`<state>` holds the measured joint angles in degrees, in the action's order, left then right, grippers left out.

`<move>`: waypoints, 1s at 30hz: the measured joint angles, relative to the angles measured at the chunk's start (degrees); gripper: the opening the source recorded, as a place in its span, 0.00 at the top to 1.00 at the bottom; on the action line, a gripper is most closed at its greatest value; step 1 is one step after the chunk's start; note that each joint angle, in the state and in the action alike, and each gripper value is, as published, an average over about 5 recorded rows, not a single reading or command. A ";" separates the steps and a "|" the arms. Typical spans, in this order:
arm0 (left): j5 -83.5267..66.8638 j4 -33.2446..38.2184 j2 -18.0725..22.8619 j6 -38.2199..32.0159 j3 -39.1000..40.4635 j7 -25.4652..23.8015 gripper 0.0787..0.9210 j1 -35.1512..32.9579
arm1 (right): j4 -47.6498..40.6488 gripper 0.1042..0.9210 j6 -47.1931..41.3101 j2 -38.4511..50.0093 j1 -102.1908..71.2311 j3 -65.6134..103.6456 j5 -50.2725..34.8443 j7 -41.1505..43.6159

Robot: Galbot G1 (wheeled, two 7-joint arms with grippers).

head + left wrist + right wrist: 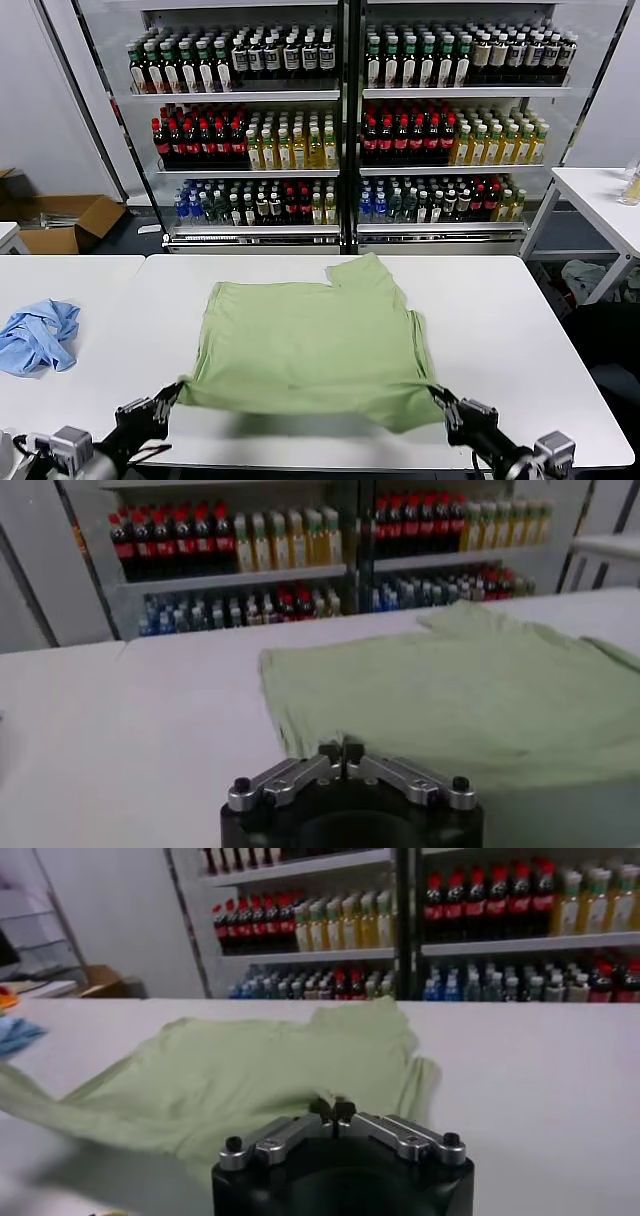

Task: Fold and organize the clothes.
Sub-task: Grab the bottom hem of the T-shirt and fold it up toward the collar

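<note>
The light green short-sleeved polo shirt (305, 345) lies spread on the white rectangular table (520, 330), at the centre of the head view, with one sleeve reaching toward 12 o'clock. Its print and buttons are not visible, so it is probably face down.

The left gripper (165, 400) sits at 7 o'clock from the shirt's centre, its fingers pinched together on the near-left hem corner. The right gripper (440, 398) sits at 5 o'clock, clamped likewise on the near-right shoulder corner. In both wrist views the fingertips meet on the cloth edge — no gap shows between them.

The near side edge runs between the two grippers and is held well up off the table, a shadow showing under it. Holding both corners at equal height keeps the edge straight, so a fold carried toward 12 o'clock should land square — a judgement, not an observation.

A crumpled light blue garment (38, 335) rests at 9 o'clock on the adjacent white table (90, 275), well apart from the shirt. Stocked bottle shelves (345, 120) stand beyond at 12 o'clock.
</note>
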<state>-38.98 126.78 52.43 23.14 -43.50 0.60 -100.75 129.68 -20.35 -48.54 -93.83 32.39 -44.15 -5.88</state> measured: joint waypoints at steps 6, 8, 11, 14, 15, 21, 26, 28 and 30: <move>-0.78 -7.53 0.92 -2.55 4.13 -1.69 0.99 8.09 | -4.65 1.00 -0.56 -0.92 6.86 -3.77 0.34 -0.86; -0.81 -9.73 1.23 -3.11 5.54 -2.23 0.99 10.63 | -6.12 1.00 -0.61 -1.32 8.88 -5.01 0.69 -1.00; -0.73 -12.82 1.59 -3.80 7.54 -3.00 0.99 14.15 | -8.18 1.00 -0.66 -2.02 11.56 -6.76 1.33 -1.12; -0.54 -15.60 1.72 -4.40 9.34 -3.77 0.99 17.34 | -9.96 1.00 -0.74 -2.76 13.81 -8.40 2.04 -1.09; -0.49 -16.46 1.73 -4.58 9.88 -4.00 0.99 18.30 | -10.51 1.00 -0.77 -3.02 14.43 -8.93 2.29 -1.04; 0.02 -20.99 1.46 -5.28 12.67 -5.26 0.99 23.42 | -13.07 1.00 -0.80 -4.44 16.92 -11.65 3.85 -0.66; 1.06 -24.24 1.01 -5.25 14.39 -6.14 0.99 26.59 | -14.59 1.00 -0.76 -5.48 18.49 -13.17 4.96 -0.68; 1.57 -25.42 0.97 -5.18 14.95 -6.46 0.99 27.64 | -15.07 1.00 -0.77 -5.85 19.03 -13.52 5.36 -0.75; 2.08 -26.48 1.05 -5.18 15.47 -6.73 0.99 28.54 | -15.40 1.00 -0.82 -6.19 19.41 -13.73 5.79 -0.84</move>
<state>-36.90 100.30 53.48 17.96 -28.02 -6.13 -72.21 114.28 -21.17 -54.73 -74.42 18.66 -38.36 -6.73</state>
